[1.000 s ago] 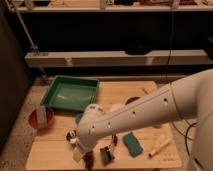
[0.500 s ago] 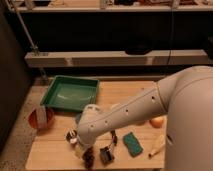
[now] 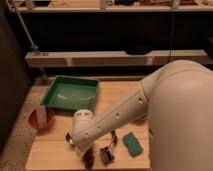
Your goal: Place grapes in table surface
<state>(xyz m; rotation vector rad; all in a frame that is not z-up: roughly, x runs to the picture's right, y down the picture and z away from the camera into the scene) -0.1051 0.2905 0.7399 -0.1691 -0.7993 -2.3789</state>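
In the camera view the tool (image 3: 88,151) hangs low over the front of the surface (image 3: 52,149), its grip impossible to tell, the grapes (image 3: 89,160) dark beneath it, so I would release only once they rest flat.

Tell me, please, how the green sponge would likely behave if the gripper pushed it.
The green sponge lies flat on the table surface, so it would probably slide rather than roll or tip. It looks soft and light, so it may squash. The gripper hangs near the table's front edge.
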